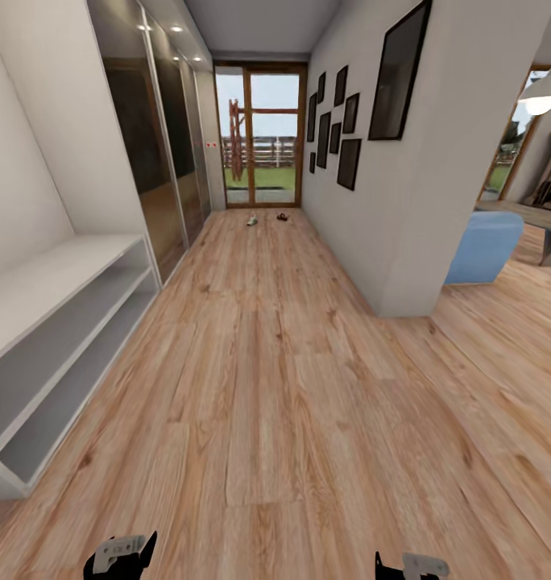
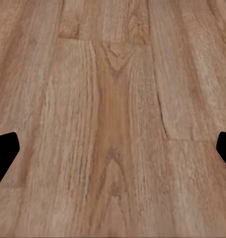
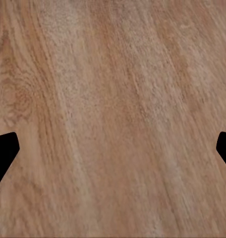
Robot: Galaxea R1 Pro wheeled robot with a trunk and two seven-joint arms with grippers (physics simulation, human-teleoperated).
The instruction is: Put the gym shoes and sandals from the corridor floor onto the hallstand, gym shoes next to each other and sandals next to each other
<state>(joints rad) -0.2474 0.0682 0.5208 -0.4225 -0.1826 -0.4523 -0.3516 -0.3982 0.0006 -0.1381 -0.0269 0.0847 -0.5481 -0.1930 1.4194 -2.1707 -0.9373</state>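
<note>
We are looking down a long corridor. The corridor floor (image 1: 275,387), light brown wood-grain planking, is occupying most of the head view and is running to a glazed door (image 1: 259,137) at the far end. The hallstand (image 1: 58,322) is standing against the wall on our left: a light grey unit with a long flat top and two open shelf levels below it, all of them bare. Just beyond the hallstand, a mirrored sliding-door wardrobe (image 1: 155,145) is lining the same wall. On our right, a white wall (image 1: 412,201) is carrying a group of dark picture frames (image 1: 340,121), and past its corner a blue seat (image 1: 485,246) is standing on the floor of the adjoining room.

The shoes are lying on the floor at the far end, just before the glazed door and well apart from the hallstand. A pale item (image 1: 251,220) is lying to the left and a darker reddish-brown one (image 1: 282,216) to the right; both are too small for us to tell which is a gym shoe and which is a sandal, or to count them.

The left end effector (image 1: 122,556) and the right end effector (image 1: 411,566) are hanging low at the near edge of the head view. In each wrist view the two black fingertips (image 2: 4,151) (image 3: 4,151) are standing wide apart over bare planks, holding nothing.
</note>
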